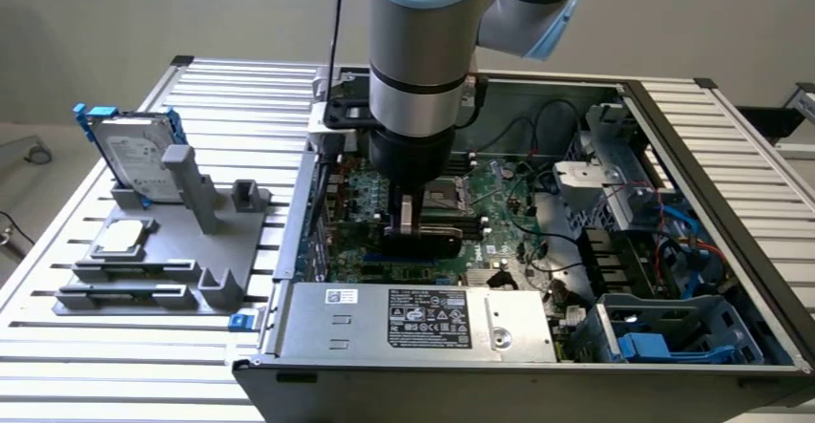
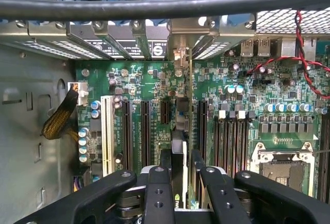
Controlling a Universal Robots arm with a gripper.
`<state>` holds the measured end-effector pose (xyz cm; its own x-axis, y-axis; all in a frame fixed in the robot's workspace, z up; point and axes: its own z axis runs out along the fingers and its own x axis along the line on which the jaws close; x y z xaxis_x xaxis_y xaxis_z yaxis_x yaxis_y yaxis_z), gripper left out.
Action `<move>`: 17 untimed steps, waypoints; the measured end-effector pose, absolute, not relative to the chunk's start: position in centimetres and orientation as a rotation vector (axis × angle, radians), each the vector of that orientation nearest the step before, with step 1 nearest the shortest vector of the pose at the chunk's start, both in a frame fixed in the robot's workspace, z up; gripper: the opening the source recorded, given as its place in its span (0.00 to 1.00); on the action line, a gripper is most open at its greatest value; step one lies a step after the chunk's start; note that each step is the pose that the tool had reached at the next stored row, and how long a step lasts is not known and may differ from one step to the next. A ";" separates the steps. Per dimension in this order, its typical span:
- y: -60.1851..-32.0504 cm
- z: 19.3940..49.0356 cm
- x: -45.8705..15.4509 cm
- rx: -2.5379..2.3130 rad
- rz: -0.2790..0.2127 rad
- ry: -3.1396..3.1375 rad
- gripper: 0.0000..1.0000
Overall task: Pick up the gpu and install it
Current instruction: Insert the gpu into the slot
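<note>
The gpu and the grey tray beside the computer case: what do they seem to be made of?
The gpu: black cover, likely matte plastic; no glint. The grey tray: even dull grey with blocky posts, probably moulded or printed plastic.

The gripper [image 2: 181, 164] held the gpu [image 2: 178, 131] edge-on between its two black fingers [image 2: 165, 161], over the green motherboard [image 2: 232, 79] and in line with the black expansion slots [image 2: 146, 136] (a white slot [image 2: 107, 136] lay beyond them). A processor socket [image 2: 281, 170] sat beside the memory slots [image 2: 229, 141]. A black cable [image 2: 154, 6] crossed before the case's rear wall.
</note>
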<state>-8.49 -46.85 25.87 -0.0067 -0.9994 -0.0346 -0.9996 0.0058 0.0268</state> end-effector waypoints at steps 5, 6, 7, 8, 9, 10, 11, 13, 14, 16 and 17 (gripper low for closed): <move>-46.8 25.9 -8.5 -2.212 0.071 2.224 0.26; -46.8 25.9 -8.5 -2.212 0.071 2.224 0.26; -46.8 26.0 -8.5 -2.212 0.071 2.223 0.26; -46.8 26.0 -8.5 -2.212 0.071 2.223 0.26; -46.8 26.0 -8.5 -2.212 0.072 2.222 0.26; -46.8 26.1 -8.5 -2.212 0.072 2.222 0.26; -46.8 26.1 -8.5 -2.212 0.073 2.221 0.26; -46.8 26.1 -8.5 -2.213 0.074 2.219 0.26; -46.8 26.1 -8.5 -2.214 0.075 2.219 0.26; -46.9 26.0 -8.5 -2.214 0.076 2.216 0.26; -46.9 26.0 -8.5 -2.215 0.077 2.215 0.26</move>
